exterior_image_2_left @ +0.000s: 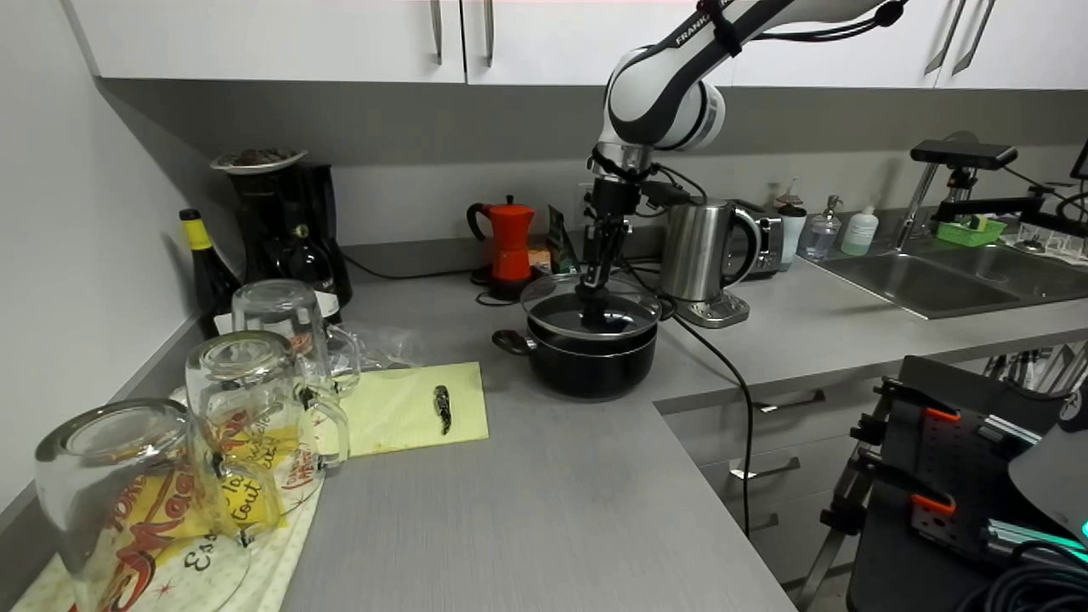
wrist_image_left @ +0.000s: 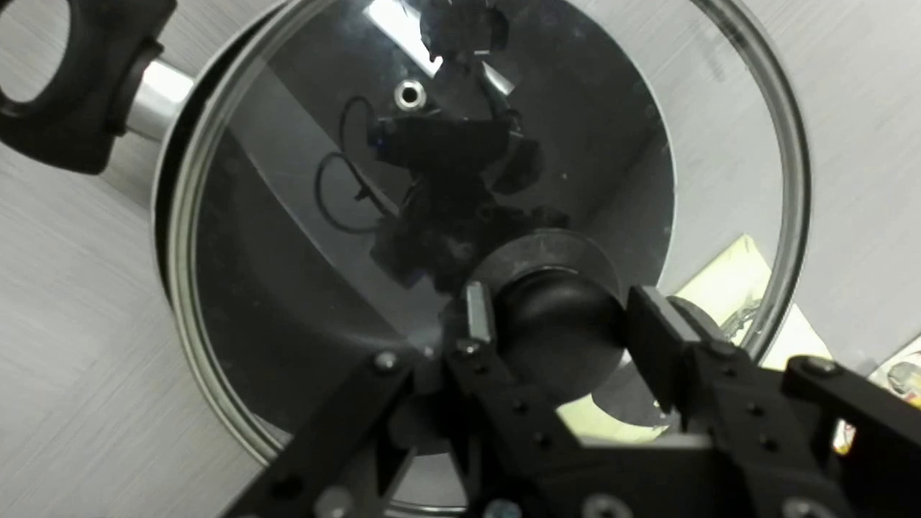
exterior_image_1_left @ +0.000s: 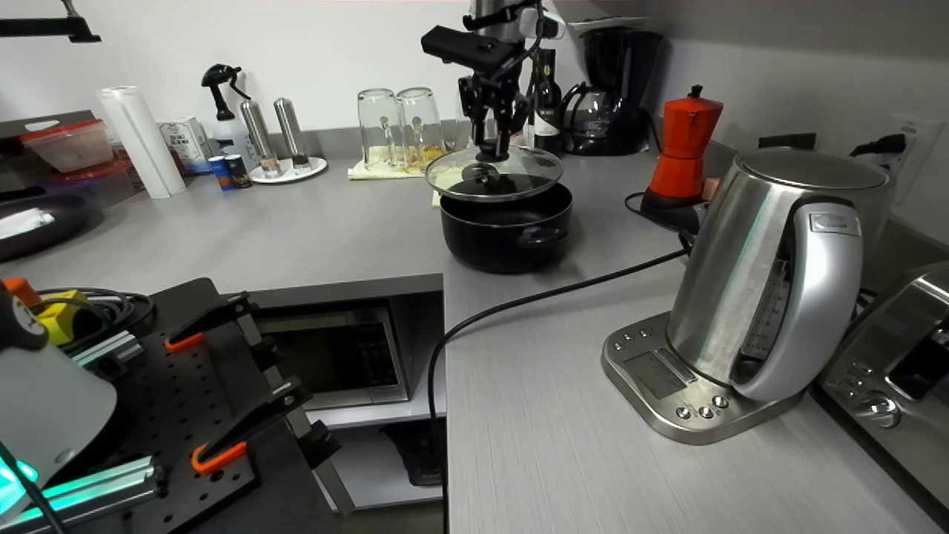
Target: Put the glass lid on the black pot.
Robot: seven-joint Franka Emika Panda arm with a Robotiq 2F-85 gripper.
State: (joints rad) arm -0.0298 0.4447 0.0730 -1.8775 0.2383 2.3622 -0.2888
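The glass lid is clear with a metal rim and a dark knob; it shows in both exterior views (exterior_image_1_left: 463, 185) (exterior_image_2_left: 552, 314) and in the wrist view (wrist_image_left: 504, 194). My gripper (exterior_image_1_left: 493, 144) (exterior_image_2_left: 593, 289) (wrist_image_left: 561, 316) is shut on the lid's knob, one finger on each side. The lid hangs just above the black pot (exterior_image_1_left: 497, 241) (exterior_image_2_left: 595, 372), with a gap to its rim in an exterior view. It sits off-centre: in the wrist view the lid reaches past the pot on the right. The pot's handle (wrist_image_left: 79, 93) shows at the upper left there.
A steel kettle (exterior_image_1_left: 741, 274) (exterior_image_2_left: 693, 255) and a red moka pot (exterior_image_1_left: 683, 141) (exterior_image_2_left: 510, 242) stand near the pot. A black cable (exterior_image_1_left: 556, 288) crosses the counter beside it. Glass mugs (exterior_image_2_left: 242, 399) and a yellow cloth (exterior_image_2_left: 399, 416) lie on another side. A coffee machine (exterior_image_1_left: 615, 89) stands behind.
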